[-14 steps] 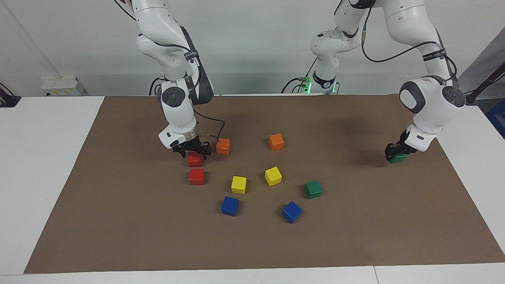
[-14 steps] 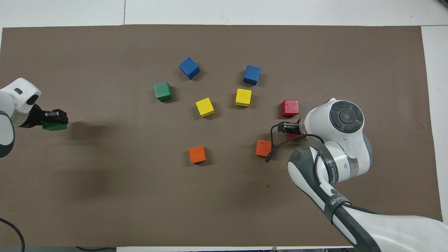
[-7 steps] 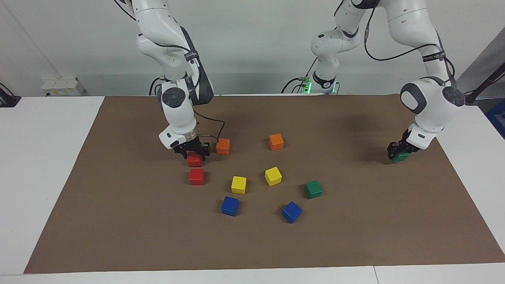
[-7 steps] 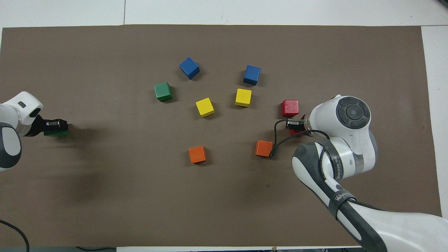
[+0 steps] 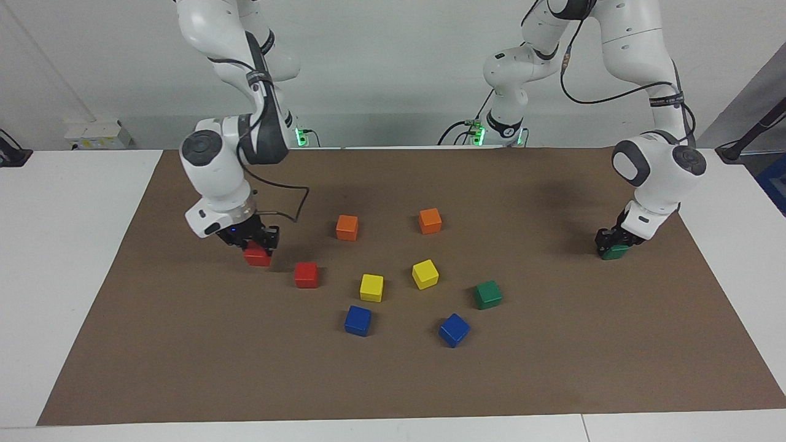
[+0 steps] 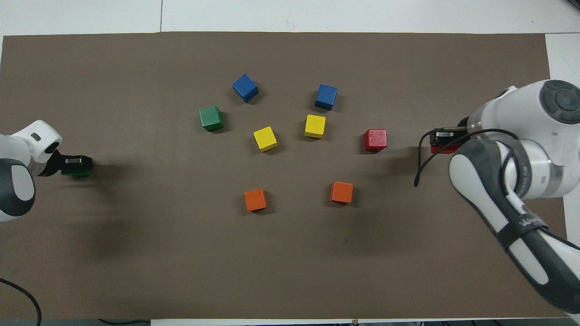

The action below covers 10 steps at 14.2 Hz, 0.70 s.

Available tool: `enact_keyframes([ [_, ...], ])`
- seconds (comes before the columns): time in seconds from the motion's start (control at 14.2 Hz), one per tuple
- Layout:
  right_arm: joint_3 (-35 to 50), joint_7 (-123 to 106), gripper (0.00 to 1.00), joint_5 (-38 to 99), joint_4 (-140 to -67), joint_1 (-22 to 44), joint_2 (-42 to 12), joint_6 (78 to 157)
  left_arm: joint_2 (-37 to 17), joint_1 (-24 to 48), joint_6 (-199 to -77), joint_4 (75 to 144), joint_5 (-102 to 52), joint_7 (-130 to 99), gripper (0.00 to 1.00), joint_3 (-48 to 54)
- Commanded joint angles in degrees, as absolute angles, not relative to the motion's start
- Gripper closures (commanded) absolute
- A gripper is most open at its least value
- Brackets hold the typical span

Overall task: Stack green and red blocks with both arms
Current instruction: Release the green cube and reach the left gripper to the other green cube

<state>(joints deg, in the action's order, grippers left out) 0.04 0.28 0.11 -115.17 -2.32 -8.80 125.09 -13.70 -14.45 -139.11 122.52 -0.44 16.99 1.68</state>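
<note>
Red block (image 5: pixel 257 257) gripped, right end effector (image 5: pixel 255 240).

white table (image 5: pixel 61 258), brown mat (image 5: pixel 393 380) on it, coloured cubes (image 5: pixel 371 287) scattered on the mat

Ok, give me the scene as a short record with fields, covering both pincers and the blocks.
left pincer: shut on green block, toward the left arm's end of the mat
right pincer: shut on red block, toward the right arm's end
loose red block: on mat
loose green block: on mat
stacks: none yet
</note>
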Motion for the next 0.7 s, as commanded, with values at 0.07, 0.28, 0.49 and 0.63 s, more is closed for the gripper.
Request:
enact_keyframes([
  [0.07, 0.70, -9.92, 0.86, 0.35, -115.75, -8.87, -8.79, 124.63, -13.62, -14.33, -137.66, 120.95, -0.88, 21.36, 0.00, 1.67],
  [0.28, 0.70, -11.16, 0.86, 0.35, -117.94, -9.84, -8.70, 127.60, -13.80, -13.71, -124.76, 110.95, -0.79, 21.27, 0.00, 1.76],
  [0.49, 0.70, -11.07, 0.86, 0.35, -119.09, -9.84, -9.14, 129.81, -13.97, -9.51, -115.69, 102.07, -1.05, 17.70, 0.00, 1.67],
  [0.63, 0.70, -10.72, 0.86, 0.35, -120.40, -9.41, -9.23, 131.65, -14.32, -3.37, -113.99, 98.97, -0.79, 0.00, 0.00, 1.67],
])
